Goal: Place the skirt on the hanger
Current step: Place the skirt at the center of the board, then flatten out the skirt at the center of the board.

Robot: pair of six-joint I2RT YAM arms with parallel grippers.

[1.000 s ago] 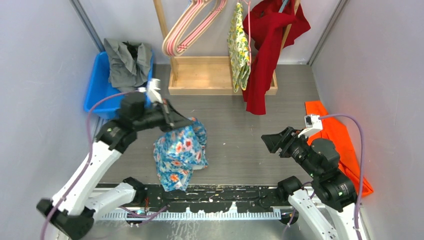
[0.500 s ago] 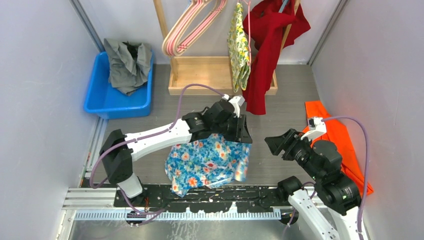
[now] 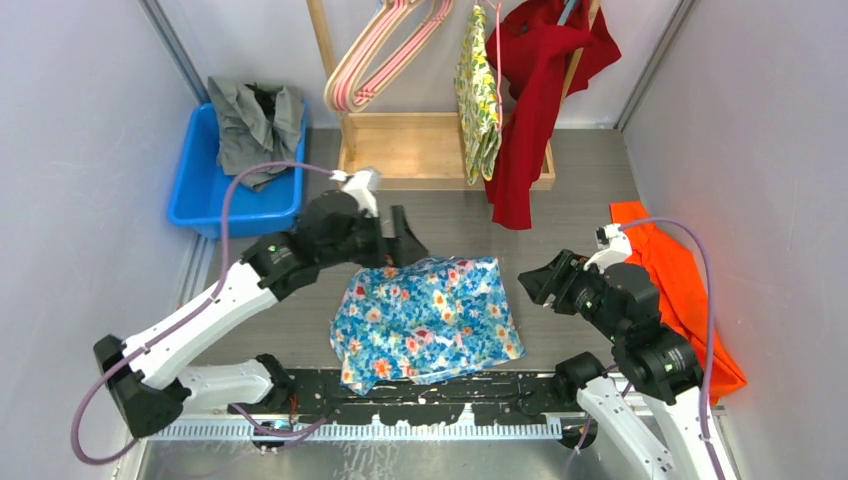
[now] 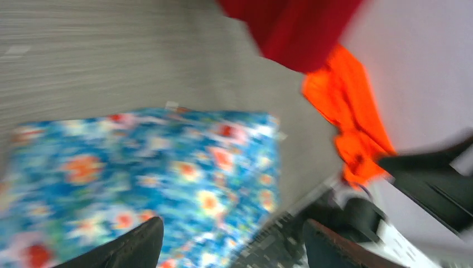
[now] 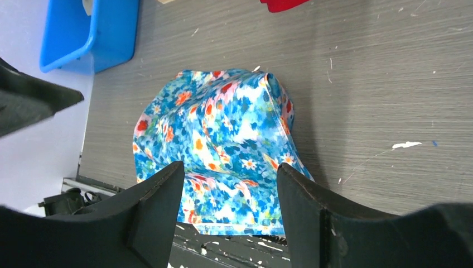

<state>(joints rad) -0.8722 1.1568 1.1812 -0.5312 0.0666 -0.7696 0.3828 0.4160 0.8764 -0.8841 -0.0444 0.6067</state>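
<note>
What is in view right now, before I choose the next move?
skirt: one, blue floral, flat on the table between the arms
rack: one, light wood, back centre
hangers: several, pink, empty, on the rack
floral garment: one, yellow-green, hanging on rack
red garment: one, red, hanging beside it
orange garment: one, orange, table's right edge
bin: one, blue, back left
grey garment: one, grey, in bin
left gripper: one, black, open, at skirt's back-left edge
right gripper: one, black, open, right of skirt

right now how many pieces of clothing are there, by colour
blue floral fabric skirt: 1
red fabric garment, hanging: 1
yellow floral fabric garment, hanging: 1
orange fabric cloth: 1
grey fabric garment: 1
total: 5
</note>
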